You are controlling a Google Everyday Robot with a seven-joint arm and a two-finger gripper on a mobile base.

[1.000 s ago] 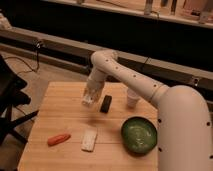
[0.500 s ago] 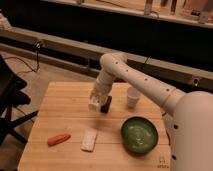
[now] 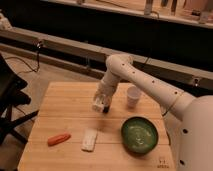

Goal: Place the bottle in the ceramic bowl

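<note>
My gripper (image 3: 102,103) hangs from the white arm over the middle of the wooden table (image 3: 65,110), pointing down. A small whitish bottle (image 3: 98,106) shows at its tip, well above the tabletop; whether it is gripped I cannot tell. A dark part sits beside it on the right. The dark-green ceramic bowl (image 3: 139,134) stands on the table's front right, apart from the gripper, below and to the right of it. Nothing shows inside it.
A white tapered cup (image 3: 133,96) stands right of the gripper, behind the bowl. A flat white block (image 3: 90,139) and an orange carrot-like piece (image 3: 59,139) lie at the front left. A dark chair (image 3: 10,100) stands left of the table.
The arm has swung right and a little toward the front, carrying the gripper tip closer to the bowl. The cup, block, orange piece and bowl have not moved.
</note>
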